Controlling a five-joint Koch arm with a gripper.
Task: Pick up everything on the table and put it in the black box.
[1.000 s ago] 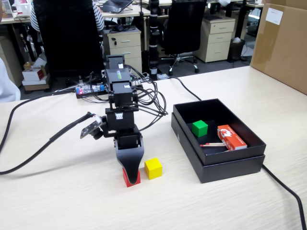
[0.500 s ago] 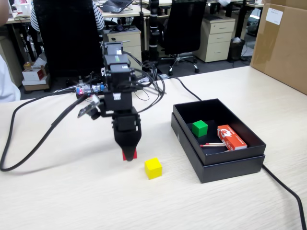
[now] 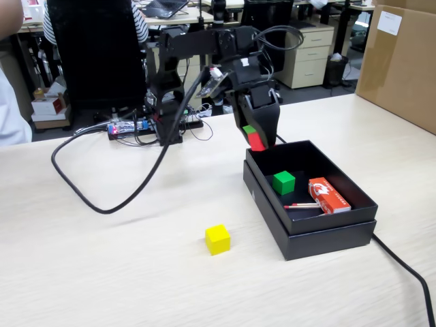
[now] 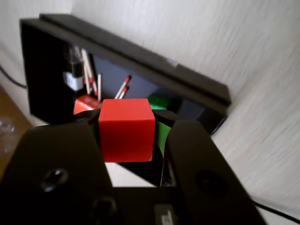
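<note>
My gripper (image 3: 256, 139) is shut on the red cube (image 3: 257, 142) and holds it in the air just above the far left corner of the black box (image 3: 340, 231). In the wrist view the red cube (image 4: 126, 129) sits between my two black jaws, with the black box (image 4: 140, 58) beyond it. The green cube (image 3: 284, 182) lies inside the box; a sliver of it shows in the wrist view (image 4: 161, 102). The yellow cube (image 3: 218, 239) lies on the table (image 3: 102, 272), left of the box and apart from it.
An orange-red packet (image 3: 329, 195) and several thin matchsticks (image 3: 303, 205) lie inside the box. A black cable (image 3: 88, 194) loops over the table at left; another (image 3: 409, 272) runs from the box's right. A brown carton (image 3: 402, 61) stands far right.
</note>
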